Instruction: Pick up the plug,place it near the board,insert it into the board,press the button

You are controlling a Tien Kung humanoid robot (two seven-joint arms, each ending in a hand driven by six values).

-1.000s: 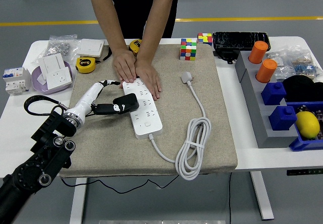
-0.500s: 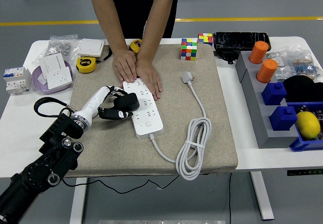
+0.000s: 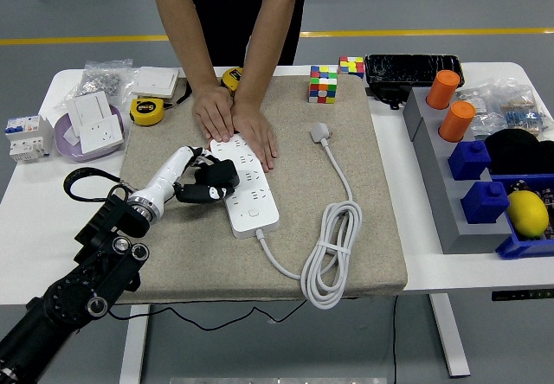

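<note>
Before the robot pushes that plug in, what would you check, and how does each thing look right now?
1. Plug held by left hand: ok.
2. Plug over the strip, at its left edge: ok.
3. Strip held steady: ok, the person's hands press its far end.
4. Pins lined up with a socket: cannot tell, hidden under the plug.
5. Person's fingers clear of the plug: ok, apart, though close.
6. Strip's own cable out of the way: ok, coiled to the right.

Robotics lab or test workshop, grey floor crossed by a yellow line [image 3: 433, 32] far beyond the left hand [image 3: 203, 182], white table [image 3: 26, 202] under it, tape measures [image 3: 147, 111] behind it, blue bins [image 3: 485, 201] well to its right
</note>
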